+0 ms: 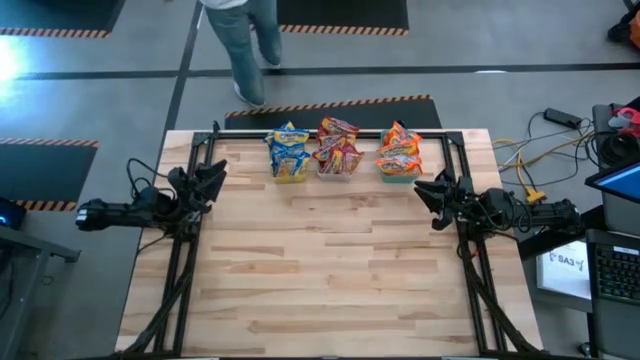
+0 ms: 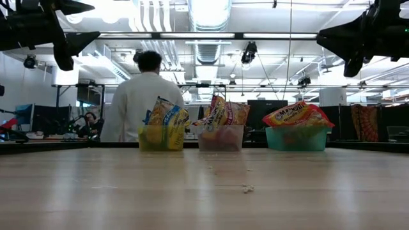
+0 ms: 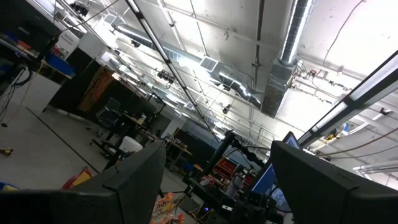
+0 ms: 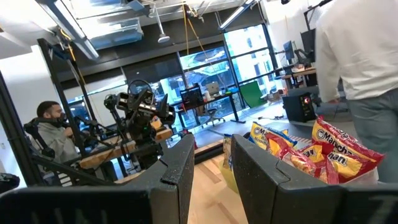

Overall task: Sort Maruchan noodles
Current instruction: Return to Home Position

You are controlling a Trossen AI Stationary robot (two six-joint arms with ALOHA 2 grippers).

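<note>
The Maruchan noodles stand sorted in three bins along the table's far edge. Blue-and-yellow packets [image 1: 289,150] are in the yellow bin [image 2: 160,138]. Red packets [image 1: 337,145] fill the clear bin [image 2: 220,138]. Orange packets [image 1: 400,150] sit in the green bin [image 2: 296,138]. My left gripper [image 1: 213,177] hangs open above the table's left edge, well off the surface, empty. My right gripper [image 1: 429,190] is open above the right side, raised too and also empty. In the right wrist view the fingers [image 4: 211,168] point toward the packets [image 4: 323,152].
A person in a white top [image 2: 142,102] stands just beyond the far edge, behind the bins. Another person [image 4: 53,134] sits farther off in the room. Bare wooden tabletop [image 1: 330,270] stretches from the bins to the near edge. Cables and a laptop [image 1: 610,190] lie off the right side.
</note>
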